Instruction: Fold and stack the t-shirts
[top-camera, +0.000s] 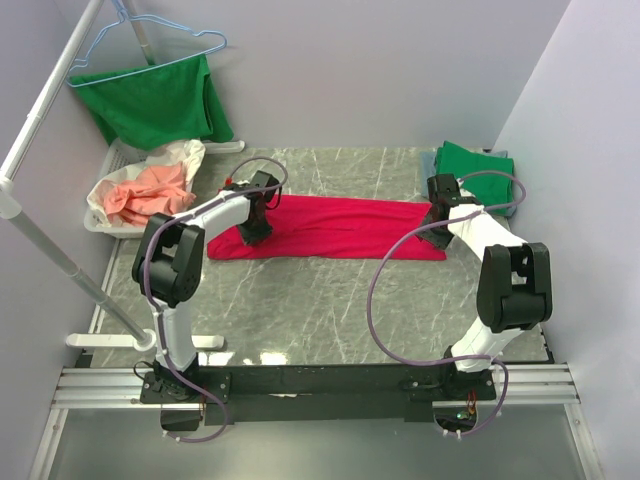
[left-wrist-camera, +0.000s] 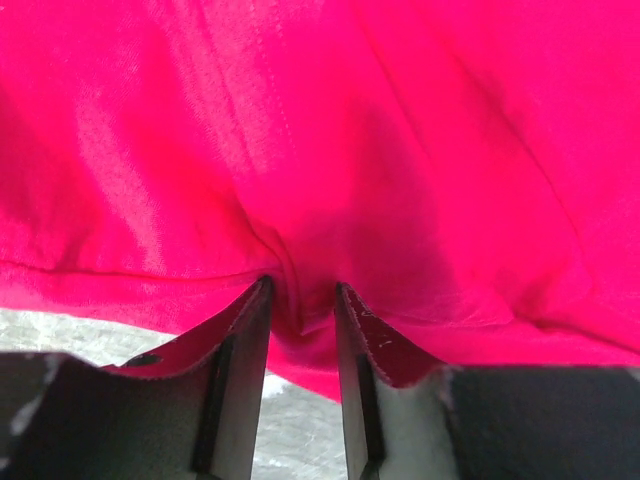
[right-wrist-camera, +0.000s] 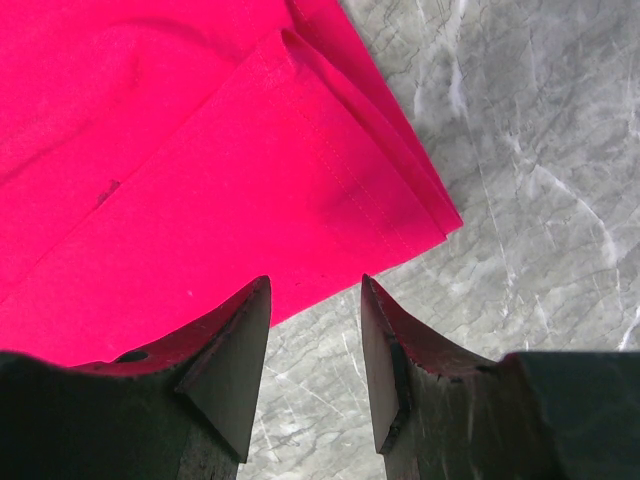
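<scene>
1. The table (top-camera: 330, 310) carries the red shirt (top-camera: 340, 228), folded into a long strip whose long axis runs left to right between my two arms.
2. A folded green shirt (top-camera: 470, 162) sits in the far right corner, beyond the strip's right end.
3. My left gripper (left-wrist-camera: 300, 295) is closing on a pucker of red cloth at the strip's left end.
4. My right gripper (right-wrist-camera: 315, 290) stands open and holds nothing; the strip's right corner lies just ahead and right of its jaws.
</scene>
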